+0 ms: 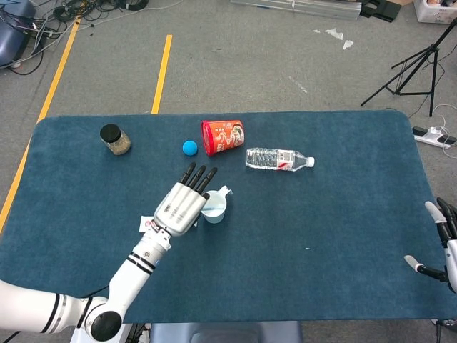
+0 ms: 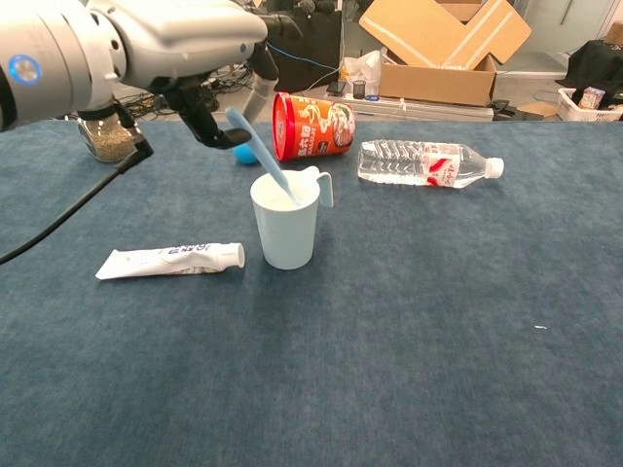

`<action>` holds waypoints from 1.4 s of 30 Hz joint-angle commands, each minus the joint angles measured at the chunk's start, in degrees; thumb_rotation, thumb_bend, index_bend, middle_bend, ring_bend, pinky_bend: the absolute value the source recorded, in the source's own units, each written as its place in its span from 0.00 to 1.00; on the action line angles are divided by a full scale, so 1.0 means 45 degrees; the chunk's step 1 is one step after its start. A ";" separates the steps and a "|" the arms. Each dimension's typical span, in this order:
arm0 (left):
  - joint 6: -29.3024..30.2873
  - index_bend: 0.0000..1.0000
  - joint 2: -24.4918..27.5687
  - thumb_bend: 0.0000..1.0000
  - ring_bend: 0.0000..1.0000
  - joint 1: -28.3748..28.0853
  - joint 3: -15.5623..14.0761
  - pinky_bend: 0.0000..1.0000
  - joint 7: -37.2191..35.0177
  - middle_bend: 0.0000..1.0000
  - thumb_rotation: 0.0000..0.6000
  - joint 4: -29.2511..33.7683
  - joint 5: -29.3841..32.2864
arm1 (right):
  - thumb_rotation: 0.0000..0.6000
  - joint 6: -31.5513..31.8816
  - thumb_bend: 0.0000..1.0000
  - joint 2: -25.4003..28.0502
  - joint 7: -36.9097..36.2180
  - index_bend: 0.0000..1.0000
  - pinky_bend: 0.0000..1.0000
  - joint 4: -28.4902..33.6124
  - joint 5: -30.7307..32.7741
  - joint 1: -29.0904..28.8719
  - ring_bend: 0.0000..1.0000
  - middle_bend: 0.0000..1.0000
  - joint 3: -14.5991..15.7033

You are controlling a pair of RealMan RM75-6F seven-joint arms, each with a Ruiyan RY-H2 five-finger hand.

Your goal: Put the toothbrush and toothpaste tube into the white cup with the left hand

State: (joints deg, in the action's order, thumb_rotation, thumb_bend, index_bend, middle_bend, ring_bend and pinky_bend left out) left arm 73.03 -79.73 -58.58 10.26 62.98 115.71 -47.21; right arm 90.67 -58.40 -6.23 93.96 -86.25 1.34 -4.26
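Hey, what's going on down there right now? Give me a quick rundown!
Left hand holding toothbrush, head end in white cup. Toothpaste tube lying flat on table beside cup. Right hand idle at table edge, holding nothing. Nothing blocking.

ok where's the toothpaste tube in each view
Head view: only the toothpaste tube's flat end peeks out left of the left hand, which covers the rest.
Chest view: the tube lies in full, left of the white cup.
Shared landmark: the white cup.
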 commanded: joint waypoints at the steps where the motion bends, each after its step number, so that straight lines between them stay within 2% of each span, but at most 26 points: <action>1: 0.0015 0.53 -0.0083 0.45 0.00 -0.0040 -0.0058 0.03 -0.0027 0.03 1.00 -0.0068 -0.0106 | 1.00 -0.0006 0.00 0.0001 0.0004 0.00 0.36 -0.0002 -0.0005 -0.0002 0.00 0.00 0.0003; 10: 0.0040 0.35 -0.0348 0.45 0.00 -0.0108 -0.0155 0.03 -0.0250 0.04 1.00 -0.0298 -0.0443 | 1.00 0.0014 0.00 0.0017 -0.0042 0.00 0.36 -0.0004 -0.0011 0.0012 0.00 0.00 -0.0003; 17: 0.0240 0.27 -0.0239 0.45 0.00 0.0075 -0.0372 0.03 -0.0361 0.04 1.00 -0.0155 -0.0702 | 1.00 0.0040 0.00 0.0025 -0.0066 0.00 0.36 -0.0002 -0.0036 0.0021 0.00 0.00 -0.0004; 24: 0.1217 0.26 0.0871 0.44 0.00 0.1091 -0.1042 0.03 -0.0657 0.04 1.00 0.1164 -0.1257 | 1.00 0.0060 0.00 0.0037 -0.0121 0.00 0.36 -0.0013 -0.0022 0.0039 0.00 0.00 -0.0012; 27: 0.1469 0.26 0.1428 0.39 0.00 0.1640 -0.1254 0.03 -0.1237 0.03 1.00 0.1750 -0.1203 | 1.00 0.0045 0.00 0.0017 -0.0077 0.00 0.36 -0.0007 -0.0007 0.0033 0.00 0.00 -0.0016; 31: 0.1499 0.26 0.2121 0.30 0.00 0.2438 -0.1345 0.03 -0.2766 0.01 1.00 0.2205 -0.1054 | 1.00 -0.0004 0.00 -0.0027 0.0044 0.00 0.36 0.0013 0.0041 0.0012 0.00 0.00 -0.0027; 38: 0.1385 0.27 0.2475 0.25 0.00 0.3482 -0.1564 0.03 -0.4616 0.01 1.00 0.1514 -0.0978 | 1.00 -0.0068 0.00 -0.0046 0.0088 0.00 0.36 0.0023 0.0187 -0.0005 0.00 0.00 -0.0081; 42: 0.0339 0.29 0.2390 0.24 0.00 0.3738 -0.1454 0.03 -0.5916 0.01 1.00 0.0947 0.0006 | 1.00 -0.0045 0.00 -0.0033 0.0054 0.00 0.36 0.0024 0.0221 0.0010 0.00 0.00 -0.0105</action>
State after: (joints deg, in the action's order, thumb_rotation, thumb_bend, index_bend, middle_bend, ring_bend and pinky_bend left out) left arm 77.39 -68.92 -42.78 3.58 39.37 121.84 -49.71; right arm 90.46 -58.56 -5.97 94.06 -85.26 1.38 -4.73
